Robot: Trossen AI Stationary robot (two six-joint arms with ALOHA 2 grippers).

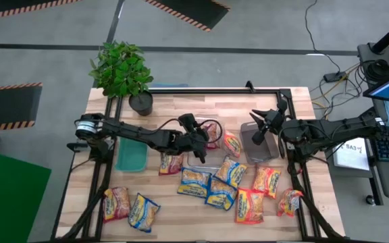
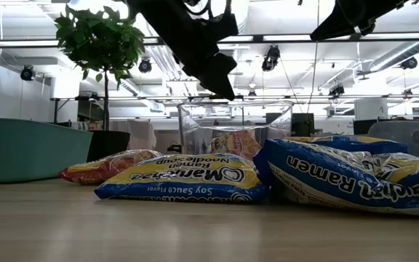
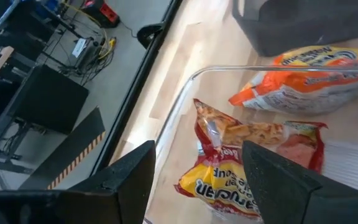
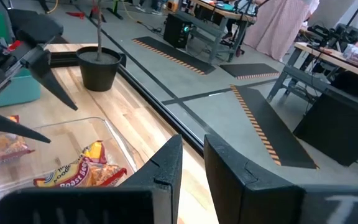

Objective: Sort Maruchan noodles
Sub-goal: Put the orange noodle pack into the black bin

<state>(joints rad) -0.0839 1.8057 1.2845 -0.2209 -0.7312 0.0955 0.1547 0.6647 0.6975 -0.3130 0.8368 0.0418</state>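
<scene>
The Maruchan noodles [image 1: 211, 183] lie scattered over the worktop [image 1: 181, 216], most toward six o'clock from its middle; one maroon-edged packet [image 3: 244, 163] sits inside the clear bin [image 1: 206, 150] near the centre (an orange-edged packet [image 1: 232, 144] lies just beside that bin, toward three o'clock); the left gripper [image 1: 198, 138] hangs above the clear bin, its fingers [image 3: 129, 171] apart and holding nothing; the right gripper [image 1: 261, 125] hovers over the grey bin [image 1: 261, 150], fingers [image 4: 163, 165] nearly together, empty; a teal bin [image 1: 131, 156] lies at nine o'clock, a potted plant [image 1: 121, 71] at eleven.

Potted plant [image 1: 122, 73] behind teal bin [image 1: 131, 154], packets [image 1: 215, 185] spread before bins
</scene>
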